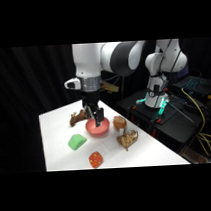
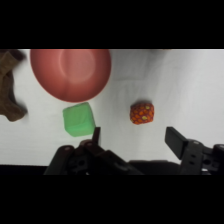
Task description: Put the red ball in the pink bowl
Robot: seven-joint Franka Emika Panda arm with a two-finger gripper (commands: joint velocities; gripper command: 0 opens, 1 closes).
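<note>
The small red-orange speckled ball (image 2: 142, 113) is roughly round, with no clear long axis and no direction it could be said to point. It lies on the white desk (image 2: 190, 85), not in any container. In the side view the same ball (image 1: 96, 159) sits near the desk's front edge, with the green rounded block (image 1: 77, 141) between it and the bowl, a little to the left.

The round, matte pinkish-red bowl (image 2: 70, 72) stands upright on the desk, and its hollow shows nothing inside. In the wrist view the green block (image 2: 78, 119) lies just below the bowl's rim, close to it; whether they touch cannot be told.

The gripper (image 2: 135, 137) has its jaws released, spread wide with nothing between them. In the wrist view the ball lies just ahead of the gap between the two fingertips, apart from both. In the side view the gripper (image 1: 96, 118) hangs over the bowl (image 1: 97, 128), well apart from the ball.

A brown knobbly object (image 2: 10, 90) lies beside the bowl. The side view shows a small brown cup (image 1: 119, 123) and another brown lumpy piece (image 1: 128, 138) to the bowl's right.
</note>
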